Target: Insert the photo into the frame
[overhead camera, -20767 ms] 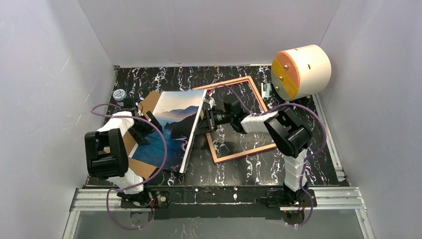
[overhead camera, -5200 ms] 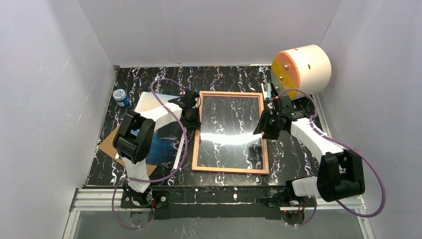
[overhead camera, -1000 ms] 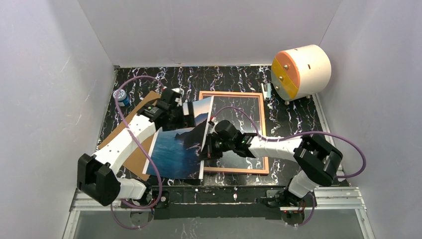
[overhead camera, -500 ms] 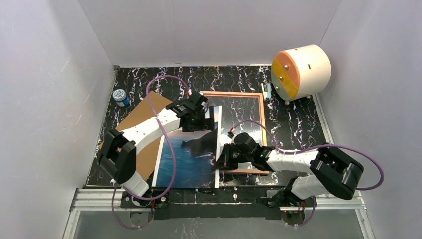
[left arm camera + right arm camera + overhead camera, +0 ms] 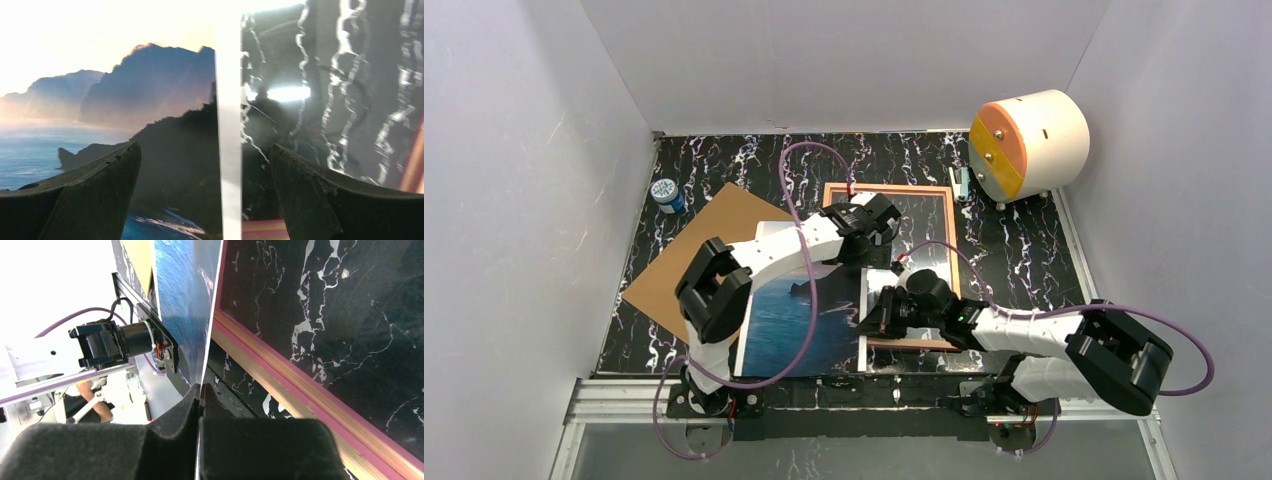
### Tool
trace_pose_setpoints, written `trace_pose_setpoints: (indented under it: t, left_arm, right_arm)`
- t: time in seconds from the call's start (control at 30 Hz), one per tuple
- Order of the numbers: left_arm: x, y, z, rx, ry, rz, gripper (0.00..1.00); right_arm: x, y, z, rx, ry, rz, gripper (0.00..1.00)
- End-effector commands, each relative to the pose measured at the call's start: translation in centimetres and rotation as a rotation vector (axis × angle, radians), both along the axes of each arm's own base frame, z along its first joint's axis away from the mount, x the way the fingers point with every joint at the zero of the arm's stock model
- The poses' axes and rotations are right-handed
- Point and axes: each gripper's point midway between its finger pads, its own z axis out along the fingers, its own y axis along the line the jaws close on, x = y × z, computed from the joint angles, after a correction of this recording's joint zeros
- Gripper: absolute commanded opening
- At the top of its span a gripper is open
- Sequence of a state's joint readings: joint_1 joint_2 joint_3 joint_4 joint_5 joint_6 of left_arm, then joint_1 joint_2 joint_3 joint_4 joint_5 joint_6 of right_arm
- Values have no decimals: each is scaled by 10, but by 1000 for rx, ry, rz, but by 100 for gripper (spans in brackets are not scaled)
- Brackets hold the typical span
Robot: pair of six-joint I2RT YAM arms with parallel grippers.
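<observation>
The right hand (image 5: 201, 390) clamps the photo (image 5: 799, 320) at its edge; the left hand (image 5: 204, 150) stands apart above it. Thin and light, it likely flexes: grip its margin.

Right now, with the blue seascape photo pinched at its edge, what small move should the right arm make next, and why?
Probably drag it a little to the right. The right gripper is shut on the right edge of the blue seascape photo, which overlaps only the left side of the thin pink rectangular frame; most of its opening shows bare. The left gripper hangs open above, holding nothing.
</observation>
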State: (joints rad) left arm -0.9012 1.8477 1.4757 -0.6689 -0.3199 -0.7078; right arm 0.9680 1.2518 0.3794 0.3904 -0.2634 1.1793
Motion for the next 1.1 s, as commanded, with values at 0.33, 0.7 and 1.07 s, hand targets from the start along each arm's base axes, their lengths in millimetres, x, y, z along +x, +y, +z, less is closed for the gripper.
trace_pose_setpoints:
  t: [0.33, 0.7, 1.07]
  left_arm:
    - [1, 17, -4, 156, -33, 109, 63]
    - [-1, 11, 22, 73, -57, 101, 22]
    - [1, 17, 56, 48, -101, 68, 0]
  right_arm:
    - [6, 1, 23, 78, -102, -8, 7]
    - [9, -1, 18, 41, -79, -29, 12]
    - [13, -2, 39, 64, -125, -41, 58]
